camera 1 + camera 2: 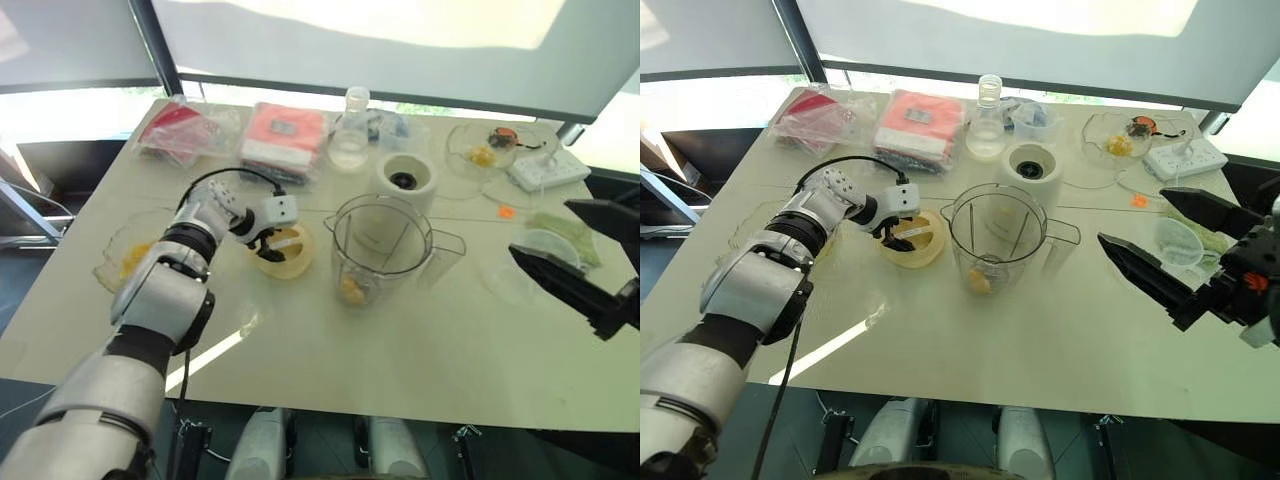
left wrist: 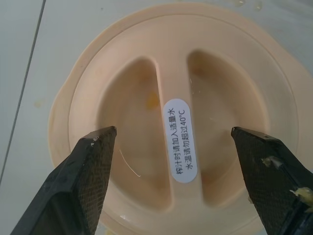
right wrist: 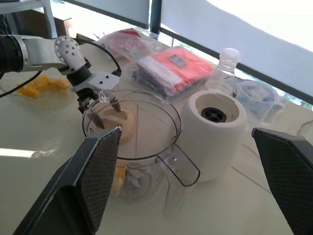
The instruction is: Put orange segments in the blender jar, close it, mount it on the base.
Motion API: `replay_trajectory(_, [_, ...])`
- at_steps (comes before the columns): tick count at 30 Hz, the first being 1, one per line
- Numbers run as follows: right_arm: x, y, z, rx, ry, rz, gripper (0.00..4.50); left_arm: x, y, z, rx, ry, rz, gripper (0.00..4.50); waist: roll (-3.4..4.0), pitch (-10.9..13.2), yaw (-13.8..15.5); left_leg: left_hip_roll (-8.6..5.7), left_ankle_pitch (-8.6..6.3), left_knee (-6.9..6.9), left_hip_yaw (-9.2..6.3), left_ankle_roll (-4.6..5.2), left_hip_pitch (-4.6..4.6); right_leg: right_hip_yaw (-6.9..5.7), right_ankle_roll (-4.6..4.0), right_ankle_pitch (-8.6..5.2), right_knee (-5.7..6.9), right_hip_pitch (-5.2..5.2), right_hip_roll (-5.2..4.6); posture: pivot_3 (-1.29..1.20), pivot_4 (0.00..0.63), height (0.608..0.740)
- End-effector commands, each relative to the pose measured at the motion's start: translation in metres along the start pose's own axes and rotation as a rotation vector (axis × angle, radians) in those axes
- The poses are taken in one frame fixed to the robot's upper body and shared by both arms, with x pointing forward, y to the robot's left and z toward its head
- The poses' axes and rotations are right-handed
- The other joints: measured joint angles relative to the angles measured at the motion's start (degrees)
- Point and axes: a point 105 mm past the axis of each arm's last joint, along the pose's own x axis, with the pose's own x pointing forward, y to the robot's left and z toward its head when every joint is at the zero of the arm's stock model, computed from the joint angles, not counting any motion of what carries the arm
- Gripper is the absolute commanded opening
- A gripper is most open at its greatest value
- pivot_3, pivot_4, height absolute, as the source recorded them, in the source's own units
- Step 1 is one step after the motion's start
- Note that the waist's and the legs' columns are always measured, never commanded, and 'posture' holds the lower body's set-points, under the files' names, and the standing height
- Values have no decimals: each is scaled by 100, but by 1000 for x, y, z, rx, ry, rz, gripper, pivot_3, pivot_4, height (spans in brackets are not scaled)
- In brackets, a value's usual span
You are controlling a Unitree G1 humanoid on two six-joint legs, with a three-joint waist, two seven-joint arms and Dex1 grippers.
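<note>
Orange segments (image 1: 981,279) in blender jar (image 1: 997,235); left hand (image 2: 183,147) released, spread over lid (image 2: 146,73). Right hand (image 1: 1155,240) released. Closing, mounting on base (image 1: 1030,165) left.

- Daylight floods in from the windows (image 1: 80,110) behind the table (image 1: 420,350), blowing them out.
- A glare streak crosses the tabletop.
- Focus stays sharp.

Pale yellow lid (image 2: 176,122), white base (image 3: 215,132), clear blender jar (image 1: 380,245), orange segments (image 1: 352,290) yellow-orange.
</note>
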Motion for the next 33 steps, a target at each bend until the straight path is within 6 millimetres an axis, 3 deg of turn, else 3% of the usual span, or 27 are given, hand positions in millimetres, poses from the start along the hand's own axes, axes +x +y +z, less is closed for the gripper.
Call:
replay_trajectory(1, [-1,-1,10,3,-52,-19,4500,4,-2,-9,11,47,7,3403,0,0,-12,1,0,0,0,0,2,0,0,0,1,1,2,0,150,740])
replay_trajectory(2, [-1,-1,9,8,-49,-23,4500,5,-3,-10,18,54,8,3176,-2,-1,-9,2,0,0,0,0,3,1,0,0,2,1,3,0,150,740])
replay_trajectory(8, [-1,-2,4,31,-25,-42,4500,1,2,-17,48,88,39,254,-4,-7,-4,5,0,2,-3,0,18,2,0,0,5,16,8,0,150,740])
replay_trajectory(14, [3,-3,-10,64,3,-51,4500,-14,16,-12,47,32,107,239,-11,-7,-21,8,0,7,0,0,27,6,-1,0,3,24,10,0,150,740])
replay_trajectory(20, [9,-6,-26,127,-8,-64,4500,-59,47,26,180,-100,239,239,-16,-4,11,11,1,8,-5,-1,10,6,-2,1,4,11,17,0,150,740])
replay_trajectory(22, [12,-3,-37,142,28,-51,4500,-83,57,40,240,-144,275,239,-17,-4,32,8,1,8,-7,-1,3,1,-1,1,-1,10,15,0,150,740])
replay_trajectory(26, [20,6,-56,157,79,-12,4500,-149,72,92,316,-311,339,239,-23,0,10,5,-1,8,-5,3,-10,-1,2,2,-8,8,13,0,150,740])
replay_trajectory(33, [31,19,-72,162,105,44,4500,-201,51,169,426,-553,190,239,-22,-1,7,0,-4,12,-3,6,-5,-3,8,-2,-13,11,15,0,150,740])
